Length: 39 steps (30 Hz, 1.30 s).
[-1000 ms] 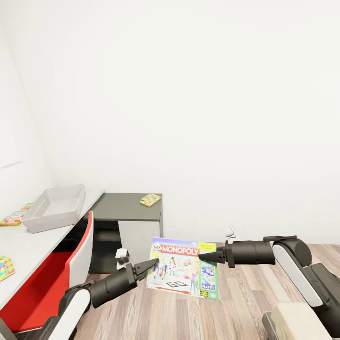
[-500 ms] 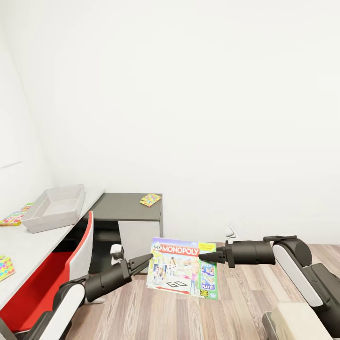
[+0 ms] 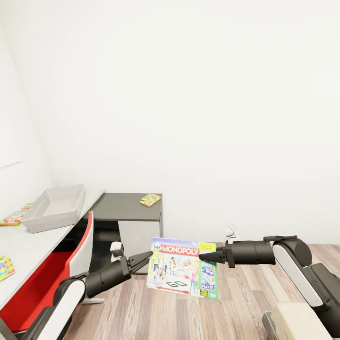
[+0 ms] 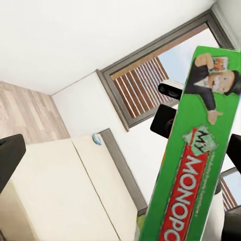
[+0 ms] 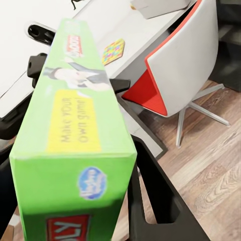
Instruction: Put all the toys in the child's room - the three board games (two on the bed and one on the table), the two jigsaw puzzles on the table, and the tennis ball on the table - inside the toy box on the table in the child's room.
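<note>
A Monopoly board game [image 3: 182,274] hangs upright in the air over the wood floor. My right gripper [image 3: 206,258] is shut on its upper right edge, and the box's green side [image 5: 75,130] sits between the dark fingers [image 5: 150,201]. My left gripper [image 3: 143,260] is open just off the box's left edge, whose green side [image 4: 201,150] stands near one finger. The grey toy box [image 3: 54,207] rests on the pale table [image 3: 28,245] at the left. One jigsaw puzzle [image 3: 5,267] lies on that table, another [image 3: 150,199] on the dark grey cabinet. The tennis ball is out of view.
A red and white chair [image 3: 71,269] stands between me and the table. A colourful flat item [image 3: 14,216] lies to the left of the toy box. The beige bed [image 4: 55,196] is behind me under a window. Open wood floor [image 3: 236,307] spreads below the box.
My left gripper has drawn back to the left, off the board game's left edge, and risen slightly. The box and the right arm have stayed put.
</note>
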{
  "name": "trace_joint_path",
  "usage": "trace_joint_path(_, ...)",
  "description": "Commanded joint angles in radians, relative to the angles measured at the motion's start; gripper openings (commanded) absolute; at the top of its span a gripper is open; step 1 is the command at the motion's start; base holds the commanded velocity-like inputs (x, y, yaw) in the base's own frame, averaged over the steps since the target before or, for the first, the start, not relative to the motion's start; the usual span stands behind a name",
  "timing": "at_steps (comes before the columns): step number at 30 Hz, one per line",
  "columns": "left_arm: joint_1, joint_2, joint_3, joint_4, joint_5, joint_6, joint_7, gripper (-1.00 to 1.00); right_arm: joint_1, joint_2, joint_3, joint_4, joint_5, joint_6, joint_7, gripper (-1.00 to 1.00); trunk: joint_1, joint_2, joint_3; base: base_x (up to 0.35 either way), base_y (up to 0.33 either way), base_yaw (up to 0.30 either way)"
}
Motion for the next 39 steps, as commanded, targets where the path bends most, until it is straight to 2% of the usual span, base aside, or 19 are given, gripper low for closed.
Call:
trace_joint_path(1, -0.003, 0.0, -0.001, 0.001, 0.002, 0.005, 0.001, 1.0, -0.001, -0.001, 0.001, 0.0, -0.005, 0.006, 0.003, -1.0, 0.0, -0.001, 0.0, 0.0, 0.0, 0.0)
trace_joint_path(39, -0.022, -0.013, -0.014, 0.011, -0.004, 0.006, 0.007, 1.0, -0.001, -0.001, 0.001, 0.0, -0.005, 0.006, 0.003, -1.0, 0.0, -0.001, 0.0, 0.0, 0.0, 0.0)
